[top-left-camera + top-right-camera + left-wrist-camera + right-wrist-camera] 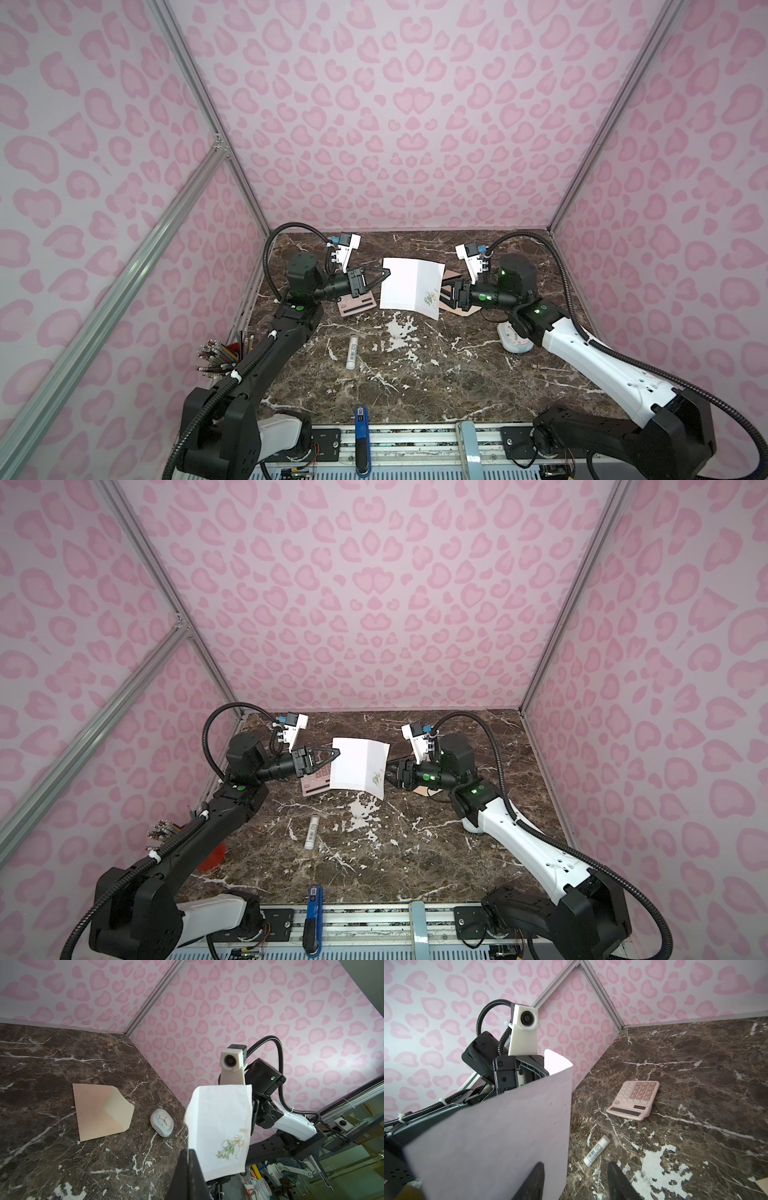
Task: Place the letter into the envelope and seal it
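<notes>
Your left gripper (188, 1154) is clamped on one edge of the letter (220, 1122) and holds the sheet off the table, standing on edge and slightly bowed, with the floral print low on the side away from the pinch. Your right gripper (575, 1165) has its jaws apart. The sheet's opposite edge stands between them, and nothing is clamped, so the left arm alone carries the paper. This reads as a two-arm re-grip point: thin paper sags from a single pinch, and a second hold would stiffen it for aiming. The envelope (97, 1113) lies flat on the table (415, 374) with its pale flap open, empty and well apart from the sheet in the left wrist view. In a top view it is mostly hidden behind the right gripper (444, 291), with only peach corners showing. Keeping the letter (409, 286) airborne makes sense, since I judge the dark marble-look top with white veins to be slick, and a flat sheet on it would be hard to pick up. Clutter to avoid: the pink calculator (635, 1099) lies below the left gripper, the glue stick (352, 353) is mid-table, a small clock (162, 1123) sits just beside the envelope flap, and a pencil cup (220, 355) stands at the left edge. The walls are pink blotch print on aluminium rails.
</notes>
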### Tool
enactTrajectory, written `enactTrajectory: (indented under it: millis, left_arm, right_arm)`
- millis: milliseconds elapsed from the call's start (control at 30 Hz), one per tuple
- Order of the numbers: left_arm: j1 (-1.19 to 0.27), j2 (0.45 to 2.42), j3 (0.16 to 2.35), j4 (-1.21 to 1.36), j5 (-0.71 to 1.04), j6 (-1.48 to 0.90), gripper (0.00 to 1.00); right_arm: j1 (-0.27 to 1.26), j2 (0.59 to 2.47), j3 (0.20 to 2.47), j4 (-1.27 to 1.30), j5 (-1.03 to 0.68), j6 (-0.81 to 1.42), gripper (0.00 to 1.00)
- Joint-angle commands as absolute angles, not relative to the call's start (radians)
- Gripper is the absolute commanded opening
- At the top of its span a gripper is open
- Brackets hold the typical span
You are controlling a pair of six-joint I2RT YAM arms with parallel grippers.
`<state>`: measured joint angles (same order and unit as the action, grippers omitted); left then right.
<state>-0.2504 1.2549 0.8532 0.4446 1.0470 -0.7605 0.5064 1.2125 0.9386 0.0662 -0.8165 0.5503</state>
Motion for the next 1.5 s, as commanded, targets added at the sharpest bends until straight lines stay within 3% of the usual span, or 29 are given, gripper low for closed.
enactTrajectory:
  millis: [0, 300, 633, 1067, 1333, 1467]
  left_arm:
    - [-0.257, 1.259, 0.863, 0.449, 1.05, -0.741, 0.04]
    - [-0.272, 1.258, 0.865, 0.432, 1.049, -0.724, 0.04]
    - [-0.282, 1.268, 0.858, 0.469, 1.058, -0.746, 0.04]
    - [-0.284, 1.272, 0.852, 0.518, 1.068, -0.778, 0.04]
    - [-0.287, 1.271, 0.849, 0.527, 1.076, -0.785, 0.04]
    - [-0.29, 1.271, 0.849, 0.527, 1.078, -0.785, 0.04]
  right_arm:
    - [0.522, 1.227, 0.942, 0.103, -0.829, 0.572, 0.54]
    - [0.546, 1.252, 0.952, 0.125, -0.823, 0.586, 0.58]
    - [0.557, 1.281, 0.939, 0.203, -0.837, 0.627, 0.53]
    - [0.566, 1.311, 0.937, 0.227, -0.847, 0.64, 0.54]
    - [0.581, 1.321, 0.942, 0.271, -0.869, 0.661, 0.52]
    - [0.585, 1.322, 0.944, 0.274, -0.872, 0.664, 0.46]
